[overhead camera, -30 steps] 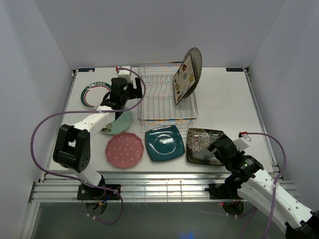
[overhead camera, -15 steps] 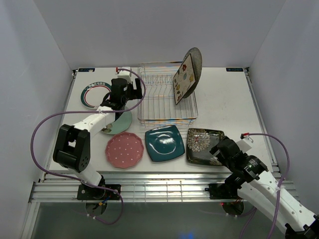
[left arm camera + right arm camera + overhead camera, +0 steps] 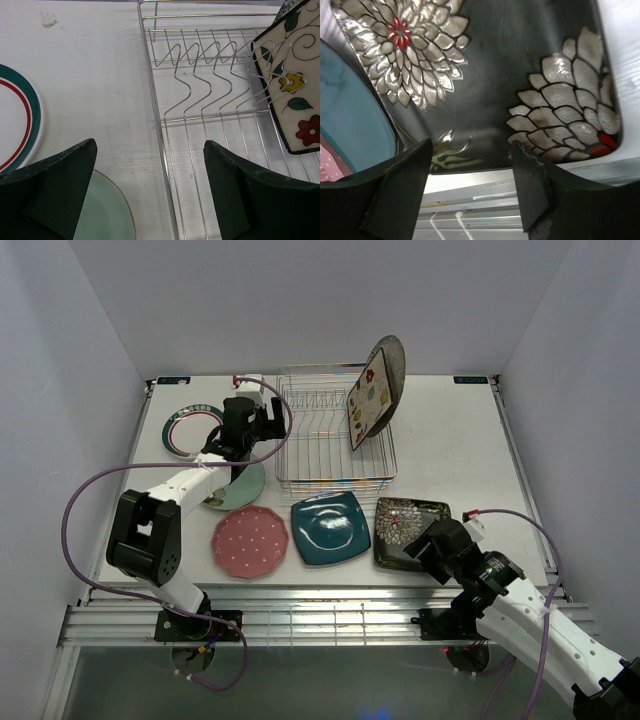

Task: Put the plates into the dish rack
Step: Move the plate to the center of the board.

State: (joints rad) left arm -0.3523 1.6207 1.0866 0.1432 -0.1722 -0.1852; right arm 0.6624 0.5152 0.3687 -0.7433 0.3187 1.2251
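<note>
The dish rack [image 3: 320, 440] stands at the counter's [image 3: 455, 440] far middle, with the cream floral plate [image 3: 368, 398] and speckled grey plate [image 3: 392, 358] upright at its right end. The black floral plate [image 3: 485, 75] lies near the front edge. The right pincer [image 3: 470, 170] gapes over its near rim, gripping nothing. The left pincer [image 3: 150, 170] hangs wide open, empty, above the rack's left rail.

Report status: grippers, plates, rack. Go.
Left gripper open, beside dish rack. Right gripper open over black floral plate, near edge. Two plates racked, five on table. Nothing blocking.
</note>
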